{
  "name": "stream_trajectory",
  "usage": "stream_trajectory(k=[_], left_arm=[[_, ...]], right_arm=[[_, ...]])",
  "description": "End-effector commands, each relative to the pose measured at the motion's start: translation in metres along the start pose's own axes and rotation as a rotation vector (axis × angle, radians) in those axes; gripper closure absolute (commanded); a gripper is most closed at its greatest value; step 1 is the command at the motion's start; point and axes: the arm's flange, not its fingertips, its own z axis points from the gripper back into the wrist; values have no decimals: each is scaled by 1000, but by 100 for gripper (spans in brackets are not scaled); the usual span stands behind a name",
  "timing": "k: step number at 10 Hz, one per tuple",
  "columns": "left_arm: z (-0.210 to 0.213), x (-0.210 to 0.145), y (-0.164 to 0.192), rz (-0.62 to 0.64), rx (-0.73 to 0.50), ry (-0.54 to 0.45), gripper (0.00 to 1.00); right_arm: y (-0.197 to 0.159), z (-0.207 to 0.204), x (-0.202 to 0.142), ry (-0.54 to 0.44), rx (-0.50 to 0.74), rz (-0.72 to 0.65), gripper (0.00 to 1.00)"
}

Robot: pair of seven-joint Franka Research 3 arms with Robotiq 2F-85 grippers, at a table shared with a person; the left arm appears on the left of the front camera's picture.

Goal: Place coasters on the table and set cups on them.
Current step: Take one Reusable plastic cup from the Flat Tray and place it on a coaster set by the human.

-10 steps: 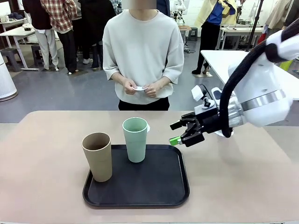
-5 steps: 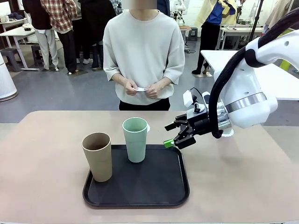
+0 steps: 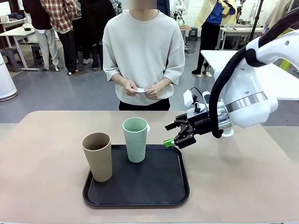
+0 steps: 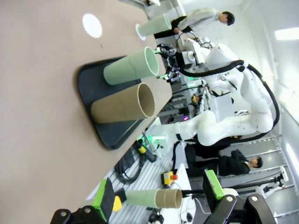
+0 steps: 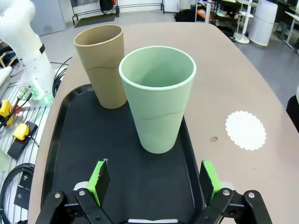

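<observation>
Hovering at the 2 o'clock corner of the black tray [image 3: 154, 179] in the front view, the right gripper [image 3: 169, 134] has its 2 fingers spread apart with nothing between them. It points toward 9 o'clock at the mint green cup [image 3: 135, 139]. That cup stands upright near the tray's 12 o'clock edge. The tan-brown cup [image 3: 98, 156] stands upright at its 8 o'clock, near but apart. The tray lies on the beige-pink table [image 3: 243, 186].

In the right wrist view the mint green cup sits centred ahead of the open fingers. 1 bare coaster [image 5: 245, 130] lies flat on the table at the cup's 3 o'clock, off the tray.

The person at 12 o'clock pinches another coaster [image 3: 139, 88] between 2 hands [image 3: 154, 90].

In the left wrist view the left gripper [image 4: 159, 193] is spread wide and empty, well apart from the tray. A second mint green cup [image 4: 154, 25] stands on a coaster [image 4: 138, 32] at the table's far end.
</observation>
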Motion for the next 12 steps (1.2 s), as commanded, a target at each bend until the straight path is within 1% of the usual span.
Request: stream_trajectory(k=[1, 3, 4, 5, 7, 8, 10, 12], left_arm=[[2, -1, -1, -7, -12, -5, 0], [2, -1, -1, -7, -12, -5, 0], [2, -1, -1, -7, -12, -5, 0], [2, -1, -1, -7, -12, -5, 0], [2, -1, -1, -7, -12, -5, 0], [2, -1, -1, -7, -12, -5, 0], [2, -1, -1, -7, -12, -5, 0], [2, -1, -1, -7, -12, -5, 0]], right_arm=[[-14, -18, -12, -44, -42, 3, 0], [-30, -45, -31, -75, -120, -25, 0], [-33, -51, -36, -84, -115, -30, 0], [-33, -59, -38, -94, -97, -24, 0], [-32, -72, -37, -142, -14, -40, 0], [-27, -73, -35, -138, 31, -37, 0], [-24, -64, -28, -154, 51, -28, 0], [-21, -69, -27, -164, 83, -35, 0]])
